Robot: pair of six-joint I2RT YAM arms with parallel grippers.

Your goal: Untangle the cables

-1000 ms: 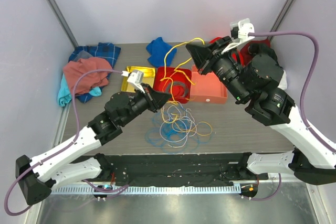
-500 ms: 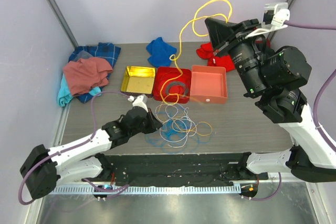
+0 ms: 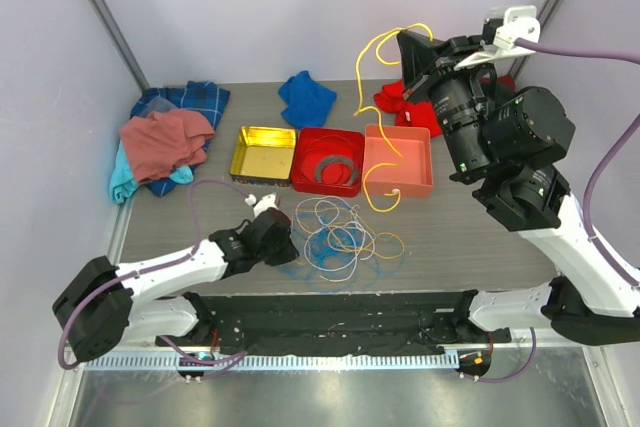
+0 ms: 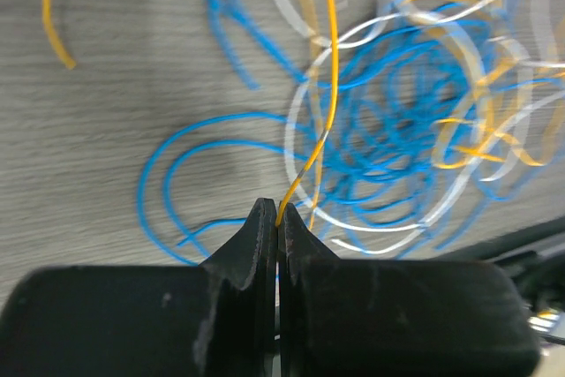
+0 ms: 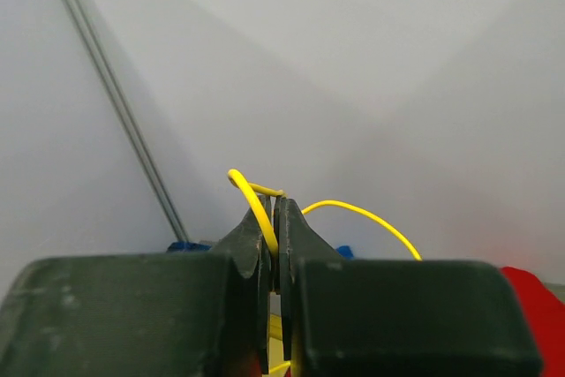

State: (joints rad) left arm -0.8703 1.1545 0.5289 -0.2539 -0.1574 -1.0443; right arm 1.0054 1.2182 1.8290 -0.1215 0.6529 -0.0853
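We note right pincer point(image 5: 276, 209) clamps yellow cable point(image 5: 362, 214), left pincer point(image 4: 277, 218) clamps orange cable point(image 4: 331, 68) at its tips; both seem light, springy; grip near ends.

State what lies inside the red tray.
A flat grey ring lies in the red tray; a coil of red cable shows too. Whatever is beneath the ring is covered.
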